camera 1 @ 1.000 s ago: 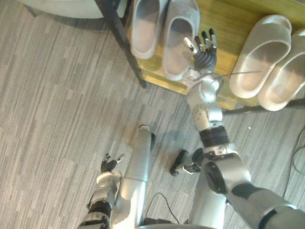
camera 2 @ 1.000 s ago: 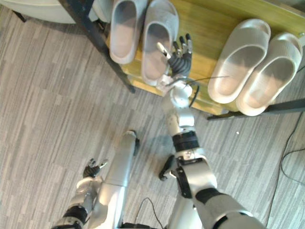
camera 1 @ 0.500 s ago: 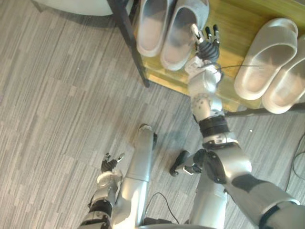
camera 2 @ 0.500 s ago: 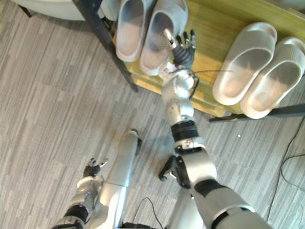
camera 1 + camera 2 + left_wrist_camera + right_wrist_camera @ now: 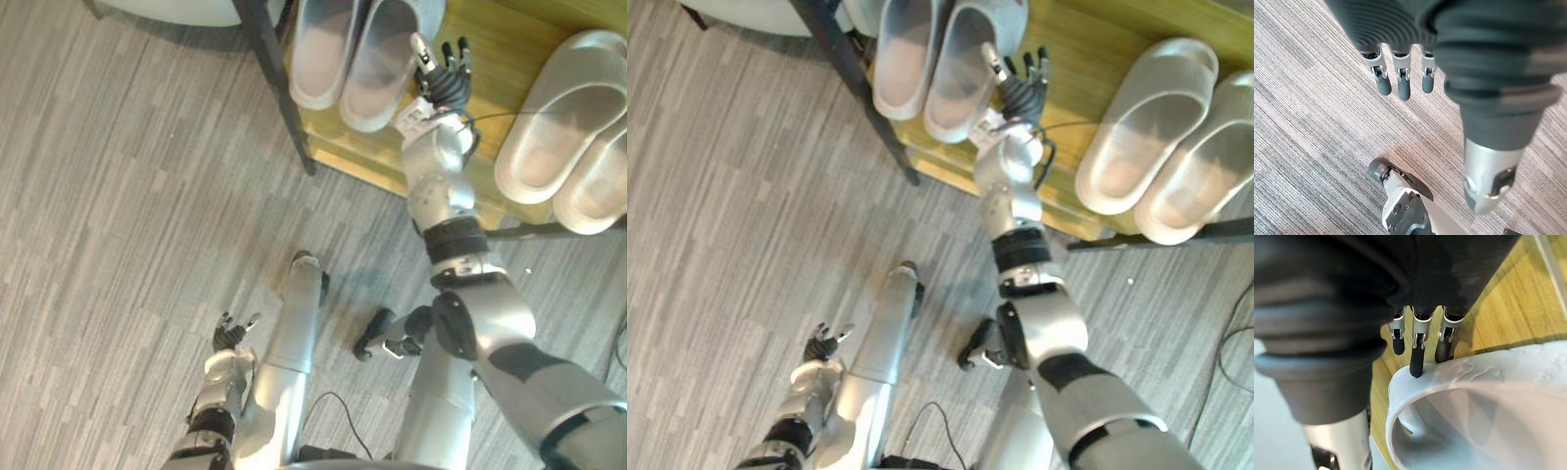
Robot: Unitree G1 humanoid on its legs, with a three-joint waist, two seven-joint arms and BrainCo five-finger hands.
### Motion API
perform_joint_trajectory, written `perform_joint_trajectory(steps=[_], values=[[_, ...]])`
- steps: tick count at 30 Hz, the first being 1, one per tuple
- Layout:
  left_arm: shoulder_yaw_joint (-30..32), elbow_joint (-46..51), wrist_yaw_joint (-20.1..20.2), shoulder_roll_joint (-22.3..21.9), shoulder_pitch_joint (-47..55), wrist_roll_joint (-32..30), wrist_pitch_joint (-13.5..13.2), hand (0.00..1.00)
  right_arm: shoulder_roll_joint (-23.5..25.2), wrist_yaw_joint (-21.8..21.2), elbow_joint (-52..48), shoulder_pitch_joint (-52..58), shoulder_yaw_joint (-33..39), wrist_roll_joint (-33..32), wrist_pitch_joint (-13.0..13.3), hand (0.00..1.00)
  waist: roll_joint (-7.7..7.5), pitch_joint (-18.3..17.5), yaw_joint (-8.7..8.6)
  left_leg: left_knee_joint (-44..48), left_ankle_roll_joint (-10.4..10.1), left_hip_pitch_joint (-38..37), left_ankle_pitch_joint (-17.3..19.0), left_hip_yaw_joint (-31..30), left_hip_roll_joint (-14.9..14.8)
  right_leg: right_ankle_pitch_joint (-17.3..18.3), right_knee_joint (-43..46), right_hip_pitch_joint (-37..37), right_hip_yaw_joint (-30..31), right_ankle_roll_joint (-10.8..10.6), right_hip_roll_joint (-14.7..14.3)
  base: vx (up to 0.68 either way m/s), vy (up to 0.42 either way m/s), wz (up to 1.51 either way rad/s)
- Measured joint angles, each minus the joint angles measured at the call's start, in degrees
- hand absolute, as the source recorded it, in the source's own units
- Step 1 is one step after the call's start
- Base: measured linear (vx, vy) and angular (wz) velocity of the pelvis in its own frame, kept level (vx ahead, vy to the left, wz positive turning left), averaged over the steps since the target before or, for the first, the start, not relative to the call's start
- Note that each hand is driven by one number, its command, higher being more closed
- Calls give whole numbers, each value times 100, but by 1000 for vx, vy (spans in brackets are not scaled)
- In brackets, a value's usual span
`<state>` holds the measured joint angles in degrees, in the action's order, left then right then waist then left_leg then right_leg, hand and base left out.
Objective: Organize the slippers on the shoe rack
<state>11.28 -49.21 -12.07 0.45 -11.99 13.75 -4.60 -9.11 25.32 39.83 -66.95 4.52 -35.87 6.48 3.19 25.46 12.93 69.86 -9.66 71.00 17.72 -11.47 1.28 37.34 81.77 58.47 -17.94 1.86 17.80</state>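
Two grey slippers lie side by side on the wooden shoe rack [image 5: 495,44]: the left one [image 5: 318,54] and the right one [image 5: 377,70]. My right hand [image 5: 443,83] reaches onto the shelf just right of the right grey slipper, fingers straight. In the right wrist view its fingertips [image 5: 1416,360] touch that slipper's rim [image 5: 1449,377]. A pale beige pair [image 5: 554,127] rests further right on the same shelf. My left hand [image 5: 231,338] hangs low over the floor, fingers [image 5: 1399,83] relaxed and holding nothing.
The rack's black leg [image 5: 279,88] runs down its left corner, and a dark bar [image 5: 549,227] crosses under the beige pair. A pale rounded object [image 5: 167,8] sits at the far left. Grey striped floor [image 5: 127,215] spreads before the rack.
My right hand has pushed deeper onto the shelf, and the right grey slipper has slid further in beside its mate. The camera has shifted a little. The left hand stays put.
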Motion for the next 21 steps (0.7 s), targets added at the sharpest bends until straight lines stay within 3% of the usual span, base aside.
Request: perform_joint_trajectory(steps=[5, 11, 16, 21], values=[[1, 3, 1, 1, -1, 2, 1, 0, -71, -22, -1, 2, -17, 239, -88, 0, 0, 0, -1, 2, -22, -17, -13, 41, -53, -11, -11, 6, 32, 18, -33, 2, 12, -4], [1, 14, 13, 2, 3, 50, 1, 0, -76, -37, -605, 323, -44, 1118, -199, 0, -1, 0, -19, -27, -8, -230, -5, 165, -193, -48, -87, -124, 126, 69, -116, -5, 14, -11], [26, 28, 92, 11, 220, 55, -15, 0, -30, -47, -1504, 1231, -300, 1877, -268, 0, -10, -3, -121, -590, 28, -1156, -25, 353, -386, -202, -698, -895, 198, -44, -291, 9, -2, -16], [125, 44, 110, 96, 572, 50, -12, 0, 118, -277, -2674, 2280, -816, 2337, -300, 0, -37, -17, -324, -1406, 76, -2131, -186, 512, -510, -503, -1533, -1775, 176, -7, -426, 53, 2, -11]])
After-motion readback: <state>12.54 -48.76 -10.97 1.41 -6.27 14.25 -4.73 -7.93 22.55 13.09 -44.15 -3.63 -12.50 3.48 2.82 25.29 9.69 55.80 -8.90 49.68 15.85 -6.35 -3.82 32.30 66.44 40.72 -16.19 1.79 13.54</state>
